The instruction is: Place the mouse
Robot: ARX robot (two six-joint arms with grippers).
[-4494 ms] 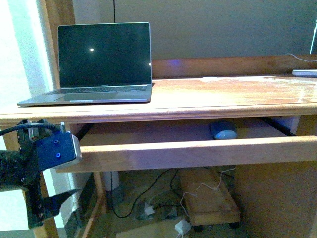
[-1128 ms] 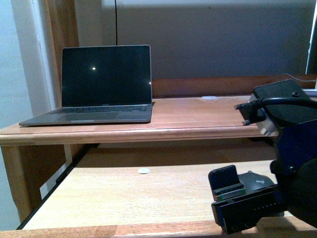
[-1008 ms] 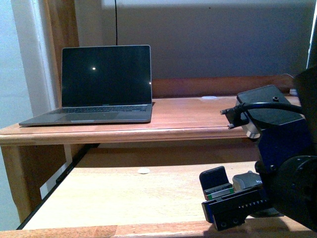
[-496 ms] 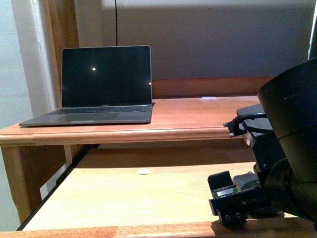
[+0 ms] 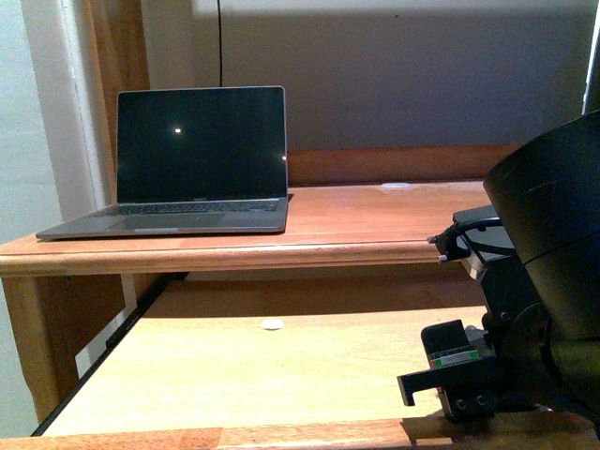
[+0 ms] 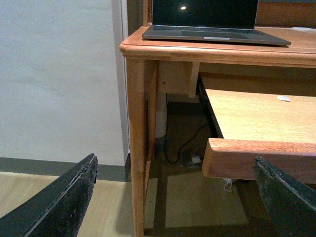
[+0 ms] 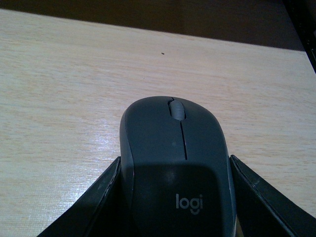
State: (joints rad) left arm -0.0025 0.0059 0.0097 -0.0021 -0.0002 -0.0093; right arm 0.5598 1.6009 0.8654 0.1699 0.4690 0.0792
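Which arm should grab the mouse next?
Right. The right claw sits around the mouse on the tray. The left claw hangs off beside the desk, far from it.

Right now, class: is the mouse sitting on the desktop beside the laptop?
No: the mouse lies on the pale pull-out tray, flanked by the fingers of the right gripper.
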